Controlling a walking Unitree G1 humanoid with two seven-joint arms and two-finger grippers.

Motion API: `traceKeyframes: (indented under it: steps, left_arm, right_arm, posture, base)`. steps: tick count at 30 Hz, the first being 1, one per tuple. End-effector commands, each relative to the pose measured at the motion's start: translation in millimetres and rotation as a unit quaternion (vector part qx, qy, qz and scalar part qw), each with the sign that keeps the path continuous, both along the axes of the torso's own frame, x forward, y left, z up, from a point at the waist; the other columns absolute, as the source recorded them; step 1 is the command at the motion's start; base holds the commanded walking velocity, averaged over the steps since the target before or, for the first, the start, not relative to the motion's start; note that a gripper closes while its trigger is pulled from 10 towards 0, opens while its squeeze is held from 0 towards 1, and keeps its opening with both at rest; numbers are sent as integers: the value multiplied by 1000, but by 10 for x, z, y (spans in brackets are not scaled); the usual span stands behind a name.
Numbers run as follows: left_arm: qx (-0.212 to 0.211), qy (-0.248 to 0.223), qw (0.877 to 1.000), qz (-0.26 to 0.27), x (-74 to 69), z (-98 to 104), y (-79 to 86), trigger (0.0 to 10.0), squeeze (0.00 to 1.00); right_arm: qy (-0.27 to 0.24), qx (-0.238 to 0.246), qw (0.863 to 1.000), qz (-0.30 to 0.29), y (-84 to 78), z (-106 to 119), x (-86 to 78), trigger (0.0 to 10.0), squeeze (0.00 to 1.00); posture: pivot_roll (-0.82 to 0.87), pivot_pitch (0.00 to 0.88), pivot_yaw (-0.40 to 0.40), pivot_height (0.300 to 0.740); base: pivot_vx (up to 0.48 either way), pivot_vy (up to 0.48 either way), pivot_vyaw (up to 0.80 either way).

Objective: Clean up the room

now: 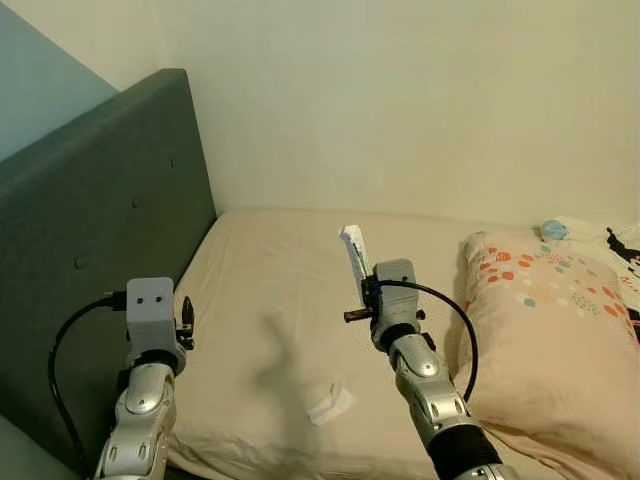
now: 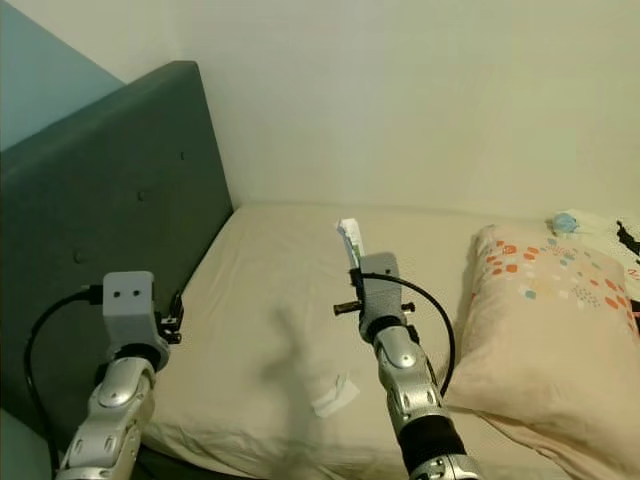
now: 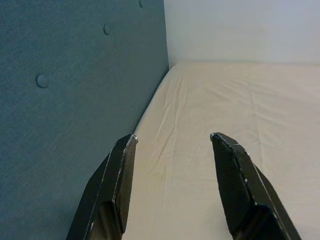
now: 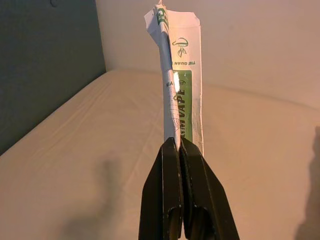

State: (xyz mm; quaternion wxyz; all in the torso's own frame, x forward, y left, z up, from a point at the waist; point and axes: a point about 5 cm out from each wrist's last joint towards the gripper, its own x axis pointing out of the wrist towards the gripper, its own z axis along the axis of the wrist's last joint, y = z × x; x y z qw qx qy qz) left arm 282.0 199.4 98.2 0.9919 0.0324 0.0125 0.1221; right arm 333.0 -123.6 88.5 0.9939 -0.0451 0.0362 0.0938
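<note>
- The right gripper (image 4: 177, 142) is raised above the cream mattress (image 1: 270, 300), its two black fingers pressed together on a white wrapper with green print (image 4: 177, 75).
- The wrapper stands up past the fingertips, folded lengthwise, its lower end pinched between the jaws.
- A second scrap of white paper (image 1: 330, 403) lies flat on the mattress below and a little to the left of the right gripper's jaws, near the front edge of the bed.
- The left gripper (image 3: 172, 137) hovers over the mattress just beside the teal padded headboard (image 1: 90, 230); its fingers are spread wide apart with nothing between them.
- To the right of the right gripper's jaws lies a pillow with orange and blue spots (image 1: 550, 320), resting on the mattress.
- A white patterned cloth with a blue patch lies beyond the pillow, by the pale wall (image 1: 400, 100).
</note>
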Motion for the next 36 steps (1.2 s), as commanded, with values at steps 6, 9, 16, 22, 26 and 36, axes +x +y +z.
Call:
traceKeyframes:
  steps: [6, 9, 16, 22, 26, 36]
  left_arm:
    - [9, 10, 1000, 10, -50, -60, 45, 10000, 0]
    - [9, 9, 1000, 11, -55, -62, 43, 10000, 0]
    - [8, 8, 1000, 11, -60, -61, 11, 10000, 0]
    - [11, 8, 1000, 10, -76, -67, 5, 10000, 0]
    - [12, 7, 1000, 11, -78, -64, 12, 10000, 0]
    - [16, 5, 1000, 13, -94, -50, 22, 10000, 0]
  right_arm:
    - [1, 13, 1000, 18, 8, 23, 28, 10000, 0]
    - [1, 13, 1000, 18, 13, 31, 36, 10000, 0]
    - [2, 10, 1000, 27, 30, 35, 41, 10000, 0]
    - [4, 4, 999, 39, 71, 35, 44, 10000, 0]
    - [5, 3, 999, 42, 86, 34, 46, 10000, 0]
    - [5, -2, 999, 52, 120, 37, 58, 10000, 0]
  posture:
    - [-17, 0, -80, 731]
    - [-16, 0, -81, 731]
    - [-9, 0, -88, 731]
    - [-3, 0, -97, 731]
    - [0, 0, -101, 731]
    - [4, 0, -103, 731]
  base:
    - [0, 0, -343]
    - [0, 0, -800]
    - [0, 0, -800]
    - [0, 0, -800]
    - [0, 0, -800]
    - [0, 0, -800]
